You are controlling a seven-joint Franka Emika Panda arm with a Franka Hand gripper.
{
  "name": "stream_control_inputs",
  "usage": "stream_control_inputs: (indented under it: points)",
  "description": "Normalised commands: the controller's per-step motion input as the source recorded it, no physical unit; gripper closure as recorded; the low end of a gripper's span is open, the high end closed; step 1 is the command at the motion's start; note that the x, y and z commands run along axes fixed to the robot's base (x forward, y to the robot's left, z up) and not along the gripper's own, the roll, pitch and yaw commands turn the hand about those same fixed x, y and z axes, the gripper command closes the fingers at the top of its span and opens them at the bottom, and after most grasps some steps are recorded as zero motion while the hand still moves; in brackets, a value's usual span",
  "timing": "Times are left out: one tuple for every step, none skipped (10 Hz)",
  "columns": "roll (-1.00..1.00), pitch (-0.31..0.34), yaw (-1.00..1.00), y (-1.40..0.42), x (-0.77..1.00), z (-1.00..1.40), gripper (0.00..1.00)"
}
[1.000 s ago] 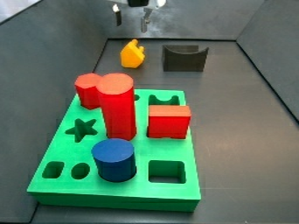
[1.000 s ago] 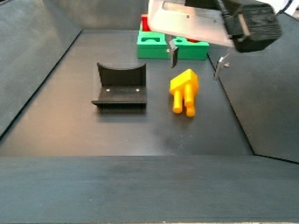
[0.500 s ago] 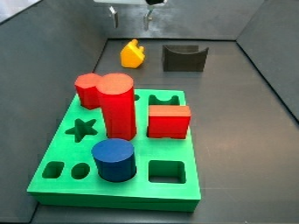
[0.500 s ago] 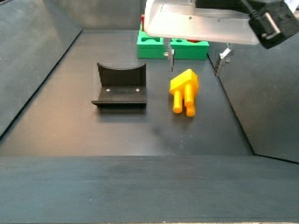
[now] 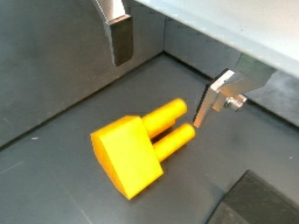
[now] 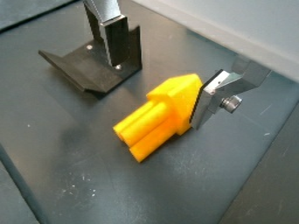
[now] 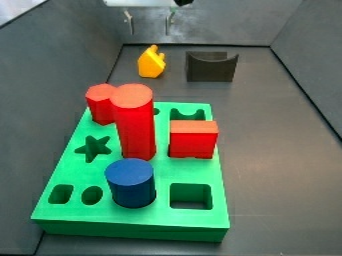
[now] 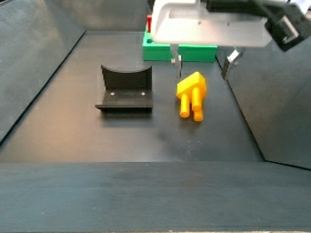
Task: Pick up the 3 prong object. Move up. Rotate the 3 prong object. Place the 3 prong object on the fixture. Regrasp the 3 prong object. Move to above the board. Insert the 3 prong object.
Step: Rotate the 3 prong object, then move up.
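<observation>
The 3 prong object (image 8: 191, 94) is a yellow-orange block lying on its side on the dark floor, also seen at the back (image 7: 152, 62). My gripper (image 8: 203, 64) hangs open above it, and only its tips (image 7: 150, 13) show at the edge of a side view. In both wrist views the 3 prong object (image 5: 135, 150) (image 6: 162, 121) lies below the open gripper (image 5: 165, 74) (image 6: 165, 79), untouched by the fingers (image 5: 121, 39) (image 6: 212, 101). The fixture (image 8: 124, 88) (image 7: 210, 66) (image 6: 91, 66) stands beside it. The green board (image 7: 74, 195) (image 8: 159, 46) lies apart.
On the board stand a tall red cylinder (image 7: 134, 120), a red piece (image 7: 100, 101), a red cube (image 7: 194, 138) and a blue cylinder (image 7: 130, 182). Grey walls (image 8: 43, 64) enclose the floor on all sides.
The gripper has turned a little over the 3 prong object and stays open. The 3 prong object and the fixture have not moved.
</observation>
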Motion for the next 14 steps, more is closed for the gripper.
stream_control_inputs:
  points:
    - [-0.01, -0.021, -0.03, 0.00, 0.02, -1.00, 0.00]
    - [-0.02, -0.022, -0.02, 0.00, 0.02, -1.00, 0.00]
    - [-0.04, -0.030, 0.00, 0.00, 0.03, -1.00, 0.00]
    - [-0.05, -0.034, 0.00, 0.00, 0.04, -1.00, 0.00]
    - [-0.07, -0.032, 0.01, 0.00, 0.05, -1.00, 0.00]
    - [-0.08, -0.034, 0.01, 0.01, 0.05, -0.91, 0.00]
    - [-0.09, -0.036, 0.02, 0.01, 0.05, -0.76, 0.00]
    - [-0.10, -0.042, 0.02, 0.01, 0.05, -0.65, 0.00]
    - [-0.10, -0.050, 0.02, 0.01, 0.04, -0.51, 0.00]
    - [-0.11, -0.053, 0.02, 0.01, 0.04, -0.45, 0.00]
    - [-0.12, -0.055, 0.01, 0.02, 0.04, -0.32, 0.00]
    - [-0.12, -0.056, 0.01, 0.02, 0.04, -0.22, 0.00]
    - [0.00, 0.000, 0.00, 0.00, 0.00, 0.00, 1.00]
    - [0.00, 0.000, 0.00, 0.00, 0.00, 0.83, 1.00]
